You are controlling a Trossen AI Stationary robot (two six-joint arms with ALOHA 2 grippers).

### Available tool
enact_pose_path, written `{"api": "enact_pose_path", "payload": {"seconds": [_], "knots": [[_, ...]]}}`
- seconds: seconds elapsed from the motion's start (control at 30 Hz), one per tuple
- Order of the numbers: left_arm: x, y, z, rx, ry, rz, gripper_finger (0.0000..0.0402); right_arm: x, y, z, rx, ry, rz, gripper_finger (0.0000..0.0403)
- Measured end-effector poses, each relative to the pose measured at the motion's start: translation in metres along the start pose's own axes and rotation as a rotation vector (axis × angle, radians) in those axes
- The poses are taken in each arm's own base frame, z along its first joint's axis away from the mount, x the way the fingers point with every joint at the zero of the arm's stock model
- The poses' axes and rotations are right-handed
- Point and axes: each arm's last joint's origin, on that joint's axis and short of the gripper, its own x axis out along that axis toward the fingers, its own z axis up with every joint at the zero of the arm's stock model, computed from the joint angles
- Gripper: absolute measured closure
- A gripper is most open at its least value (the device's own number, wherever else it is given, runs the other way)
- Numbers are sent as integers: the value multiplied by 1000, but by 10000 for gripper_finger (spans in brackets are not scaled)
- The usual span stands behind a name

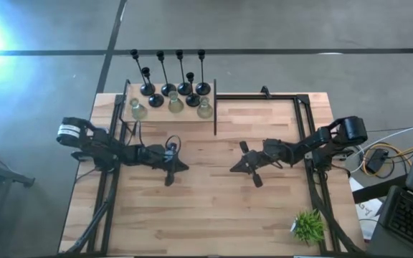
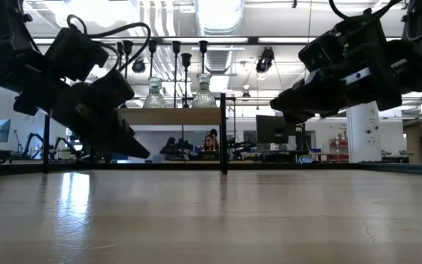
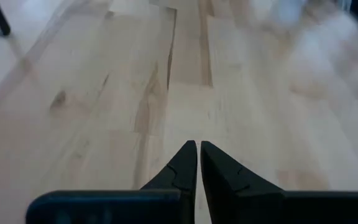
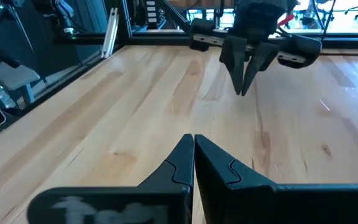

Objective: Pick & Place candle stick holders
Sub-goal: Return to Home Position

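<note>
The candle stick holders stand by their bases on a raised wooden shelf (image 1: 169, 118) at the table's far edge. Several black ones with thin stems (image 1: 165, 79) stand behind three squat clear-greenish glass ones (image 1: 175, 104). In the low view the glass ones (image 2: 204, 94) show on the shelf. My left gripper (image 1: 183, 166) is shut and empty, hovering over the table's middle left; its fingertips (image 3: 197, 147) nearly meet. My right gripper (image 1: 234, 169) is shut and empty over the middle right, pointing at the left one (image 4: 244, 87).
A small green spiky plant (image 1: 308, 226) stands at the table's near right corner. Black metal rails (image 1: 307, 136) run along the table's left, right and far sides. Bare wood lies between and in front of the two grippers. A person sits far behind the table (image 2: 212, 142).
</note>
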Motion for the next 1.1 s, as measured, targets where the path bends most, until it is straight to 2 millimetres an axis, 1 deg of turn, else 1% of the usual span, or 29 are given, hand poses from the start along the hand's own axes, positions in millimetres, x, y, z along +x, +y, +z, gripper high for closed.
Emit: {"api": "enact_pose_path", "payload": {"seconds": [0.07,0.1,0.13,0.2,0.27,0.3,0.43,0.47,0.5,0.53,0.57,0.6,0.77,0.93,1.03,1.1], "knots": [[0,0,0,-63,-1,0,377,3,-1,1,2,-1,-11,394],[0,0,0,-83,1,0,377,5,-3,2,4,-3,-49,394],[0,0,0,-92,2,0,377,9,-7,2,2,11,-157,394],[0,0,0,-98,2,1,376,15,-18,1,-39,65,-487,394],[-1,0,0,-98,4,1,376,15,-30,-4,-92,142,-836,394],[-2,0,1,-98,4,3,376,16,-34,-3,-113,152,-1003,394],[-2,0,2,-89,-1,2,376,14,-43,-2,-159,179,-1624,394],[-2,0,2,-89,-3,2,376,14,-44,-2,-165,184,-1762,394],[-2,-1,3,-89,-7,1,376,14,-44,-2,-169,185,-1856,394],[-3,-1,4,-88,-12,1,376,16,-45,-1,-170,186,-1877,394],[-4,-1,5,-88,-21,-2,376,18,-46,-2,-175,194,-1829,394],[-4,-1,6,-87,-26,-3,376,20,-46,-4,-185,211,-1729,394],[-10,-3,14,-83,-70,-12,376,39,-43,-8,-165,213,-1100,394],[-21,-6,27,-79,-137,-27,376,53,-29,-9,-122,178,-428,394],[-30,-8,37,-76,-193,-39,376,55,-19,-9,-96,156,-72,394],[-38,-10,44,-71,-240,-50,376,55,-13,-9,-81,141,132,394]]}}
